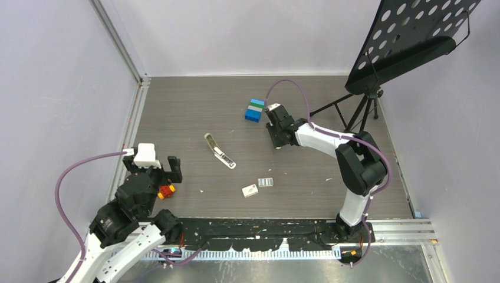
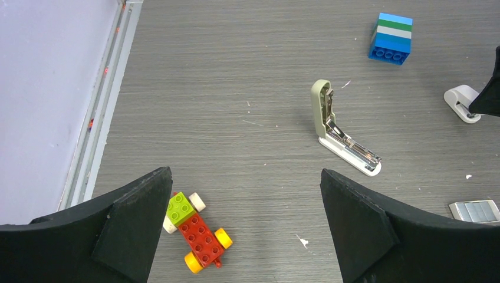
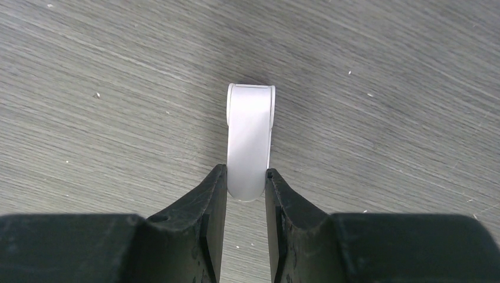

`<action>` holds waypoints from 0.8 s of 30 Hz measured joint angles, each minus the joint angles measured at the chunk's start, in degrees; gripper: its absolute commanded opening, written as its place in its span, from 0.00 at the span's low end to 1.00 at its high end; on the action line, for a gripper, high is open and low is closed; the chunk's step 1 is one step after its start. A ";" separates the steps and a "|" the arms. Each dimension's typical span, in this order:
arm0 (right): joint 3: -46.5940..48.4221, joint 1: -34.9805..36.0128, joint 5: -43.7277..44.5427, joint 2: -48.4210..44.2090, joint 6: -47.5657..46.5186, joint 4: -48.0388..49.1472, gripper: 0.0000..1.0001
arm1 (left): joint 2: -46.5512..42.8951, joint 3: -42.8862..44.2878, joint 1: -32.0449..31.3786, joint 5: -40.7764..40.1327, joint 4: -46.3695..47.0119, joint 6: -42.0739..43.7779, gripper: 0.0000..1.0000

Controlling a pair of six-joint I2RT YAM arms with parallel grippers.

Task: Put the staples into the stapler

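Note:
The stapler (image 1: 219,150) lies swung open in the middle of the table. Its olive top and white base with a silver channel (image 2: 345,141) form a V. The staples box (image 1: 250,190), white with a red mark, lies nearer the front, with its silvery insert (image 1: 265,183) (image 2: 474,210) beside it. My right gripper (image 1: 276,141) (image 3: 245,174) is shut on the rounded end of a stubby white object (image 3: 250,132) (image 2: 461,101), low at the table to the right of the stapler. My left gripper (image 1: 154,173) (image 2: 244,177) stands wide open at the front left, holding nothing.
A red, green and yellow toy brick car (image 2: 191,230) (image 1: 167,191) lies just under my left fingers. A stack of blue bricks (image 1: 255,110) (image 2: 391,38) stands behind the right gripper. A black music stand (image 1: 407,41) rises at the back right. A metal rail (image 1: 132,124) edges the table's left side.

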 measured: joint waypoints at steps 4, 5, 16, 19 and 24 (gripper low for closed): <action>-0.52 -0.13 -0.50 0.63 -0.22 0.07 0.38 | 0.00 -0.02 0.00 0.00 0.00 0.00 1.00; -0.57 -0.13 -0.50 0.63 -0.22 0.17 0.41 | 0.00 -0.02 0.00 0.02 0.00 0.02 1.00; -2.58 -0.07 -1.46 -3.08 1.64 -2.03 0.67 | 0.00 -0.11 0.00 0.44 0.02 0.13 1.00; -3.43 0.74 -1.44 -6.49 3.13 -2.60 0.68 | -0.15 -0.20 0.00 0.63 0.04 0.13 1.00; -6.45 5.38 -1.38 -12.57 6.58 -2.56 0.68 | -0.87 -0.33 0.00 0.81 0.07 0.15 1.00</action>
